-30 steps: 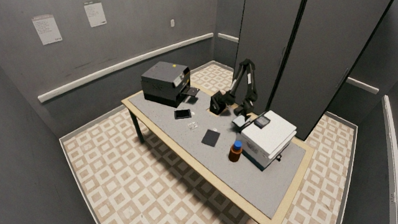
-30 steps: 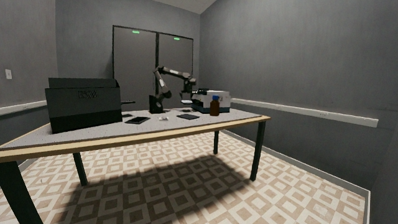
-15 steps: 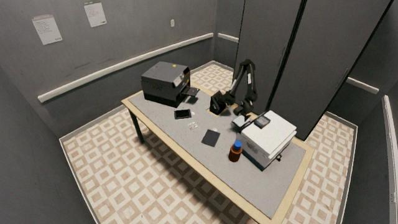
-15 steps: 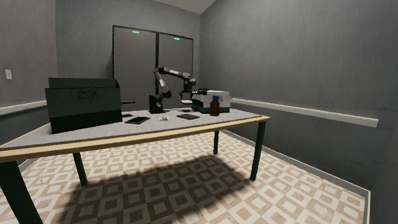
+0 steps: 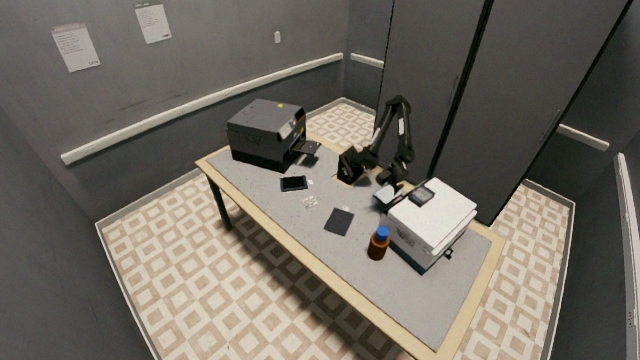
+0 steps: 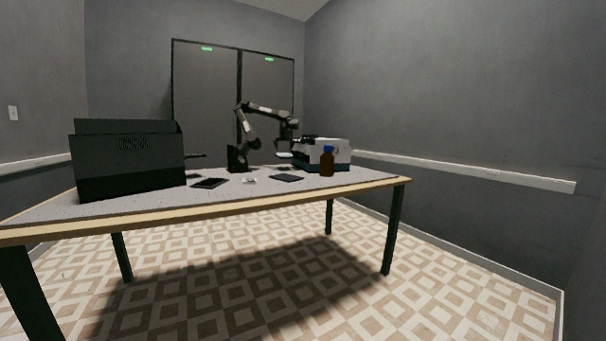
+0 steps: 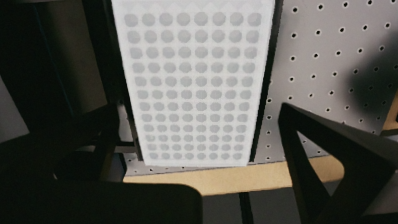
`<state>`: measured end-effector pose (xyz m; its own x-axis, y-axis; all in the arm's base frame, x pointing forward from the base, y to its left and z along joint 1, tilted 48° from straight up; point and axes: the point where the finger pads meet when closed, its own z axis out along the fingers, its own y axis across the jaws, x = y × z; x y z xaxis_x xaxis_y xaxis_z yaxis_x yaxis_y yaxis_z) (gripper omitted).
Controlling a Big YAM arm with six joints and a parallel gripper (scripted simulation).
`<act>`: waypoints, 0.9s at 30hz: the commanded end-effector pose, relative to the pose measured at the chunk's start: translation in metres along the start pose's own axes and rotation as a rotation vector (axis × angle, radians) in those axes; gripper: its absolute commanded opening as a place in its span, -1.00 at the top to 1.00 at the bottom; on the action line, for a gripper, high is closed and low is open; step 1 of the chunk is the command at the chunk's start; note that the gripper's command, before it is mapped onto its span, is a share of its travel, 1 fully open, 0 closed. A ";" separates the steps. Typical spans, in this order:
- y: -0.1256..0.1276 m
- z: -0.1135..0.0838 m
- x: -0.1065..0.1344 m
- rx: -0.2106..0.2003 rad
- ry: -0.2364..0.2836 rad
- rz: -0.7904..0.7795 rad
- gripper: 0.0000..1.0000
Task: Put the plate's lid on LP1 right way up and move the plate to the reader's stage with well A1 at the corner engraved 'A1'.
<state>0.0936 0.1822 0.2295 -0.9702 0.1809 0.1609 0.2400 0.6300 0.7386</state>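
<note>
The plate (image 5: 386,194) (image 6: 284,154) (image 7: 192,85) sits on the stage left of the white machine (image 5: 432,215) (image 6: 321,149), one end cut off in the wrist view; whether its lid is on, I can't tell. The released end effector (image 5: 392,186) (image 6: 284,147) (image 7: 198,112) straddles it, with room before the right finger. The bottle (image 5: 378,244) (image 6: 327,162) stands nearer on the counter (image 5: 280,220) (image 6: 227,194)

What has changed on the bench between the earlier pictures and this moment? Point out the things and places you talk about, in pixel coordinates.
Nothing visibly changed. The black jointed arm (image 5: 398,107) (image 6: 267,112), the white many-welled plate (image 5: 387,194) (image 6: 284,154) (image 7: 192,87) and the brown bottle with the blue cap (image 5: 378,245) (image 6: 327,163) all look the same.
</note>
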 end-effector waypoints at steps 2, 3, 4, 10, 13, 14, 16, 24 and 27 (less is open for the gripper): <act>0.019 -0.016 0.000 -0.026 -0.019 -0.029 -1.00; 0.019 -0.016 0.000 -0.025 -0.018 -0.028 -1.00; 0.017 -0.015 0.000 -0.023 -0.016 -0.025 -1.00; 0.018 -0.017 -0.001 -0.024 -0.018 -0.028 -1.00; 0.018 -0.018 0.000 -0.025 -0.017 -0.030 -1.00; 0.019 -0.020 0.000 -0.025 -0.018 -0.030 -1.00; 0.018 -0.027 -0.002 -0.003 -0.018 -0.032 -1.00; 0.030 -0.068 0.001 -0.035 -0.011 -0.026 -1.00; 0.028 -0.070 0.000 -0.036 -0.010 -0.030 -1.00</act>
<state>0.0958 0.1535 0.2824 -0.9525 0.2349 0.1940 0.2983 0.5894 0.7508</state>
